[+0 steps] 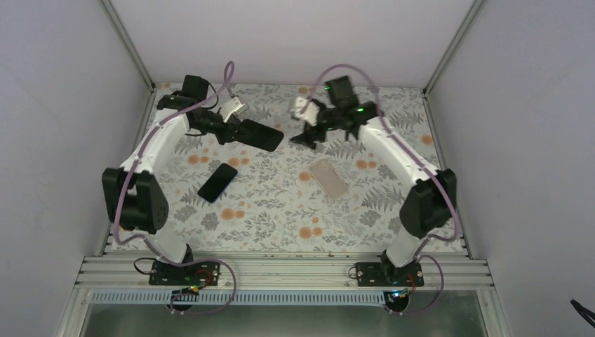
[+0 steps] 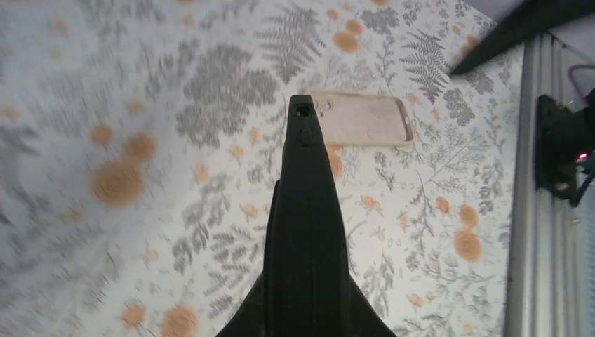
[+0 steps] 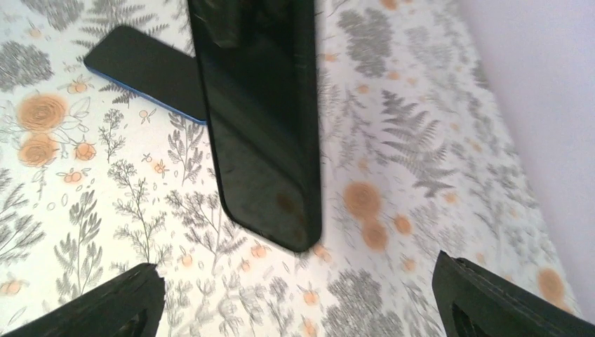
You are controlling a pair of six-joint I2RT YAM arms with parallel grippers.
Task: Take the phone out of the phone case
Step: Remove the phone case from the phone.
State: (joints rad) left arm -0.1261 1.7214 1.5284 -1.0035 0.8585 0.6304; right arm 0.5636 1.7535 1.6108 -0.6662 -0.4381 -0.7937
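My left gripper [image 1: 242, 130] is shut on the black phone [image 1: 261, 134] and holds it above the flowered table at the back left. In the left wrist view the phone [image 2: 306, 232] shows edge-on between my fingers. In the right wrist view the phone [image 3: 259, 119] hangs in front, screen glossy. The translucent phone case [image 1: 329, 177] lies empty and flat on the table right of centre; it also shows in the left wrist view [image 2: 365, 119]. My right gripper [image 1: 306, 138] is open and empty, above the table beside the phone, its fingertips [image 3: 112, 305] wide apart.
A second bare black phone [image 1: 217, 182] lies flat on the table left of centre and shows in the right wrist view [image 3: 144, 70]. White walls and metal posts close in the table. An aluminium rail [image 1: 281, 270] runs along the near edge.
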